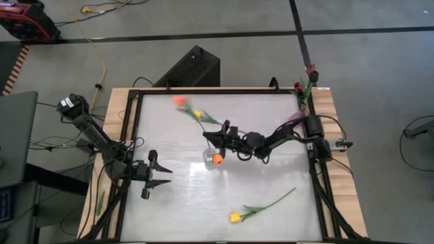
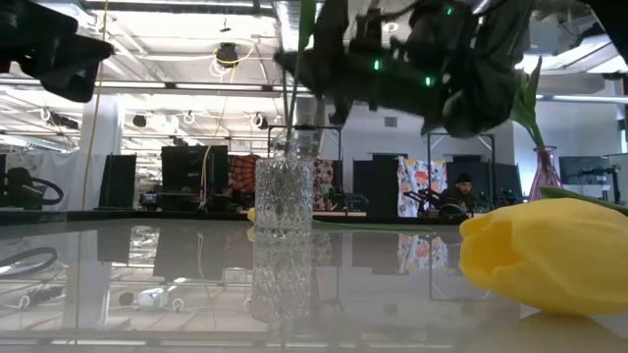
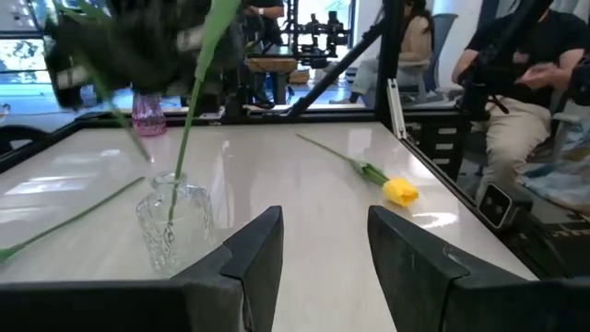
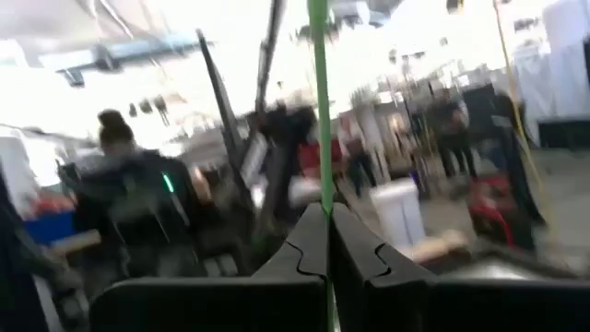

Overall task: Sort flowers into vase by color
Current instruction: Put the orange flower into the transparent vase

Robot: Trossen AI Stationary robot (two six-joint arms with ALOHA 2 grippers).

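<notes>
A clear cut-glass vase (image 1: 210, 160) (image 2: 285, 191) (image 3: 172, 226) stands mid-table. My right gripper (image 1: 224, 137) (image 4: 327, 217) hovers above it, shut on the green stem (image 2: 291, 108) of an orange tulip whose head (image 1: 218, 158) shows toward the far edge. The stem's lower end is just above the vase. A yellow tulip (image 1: 234, 217) (image 3: 399, 191) lies near the near edge. Another yellow tulip lies near the far edge. My left gripper (image 1: 168, 176) (image 3: 323, 221) waits open at the table's left. My right gripper pinches the orange tulip's stem (image 4: 322, 198) between its two shut fingers. The fingers come about level from the table's right and lie across the stem. The stem rises nearly upright, slightly tilted, and its lower end (image 3: 171, 198) is just above the clear vase.
A pink glass vase (image 3: 147, 115) (image 2: 545, 162) with dark maroon tulips (image 1: 312, 70) stands at the far right corner. A black frame (image 1: 135, 102) borders the white tabletop. People sit beyond the table's right side (image 3: 516, 83). A loose stem (image 3: 74, 217) lies beside the clear vase.
</notes>
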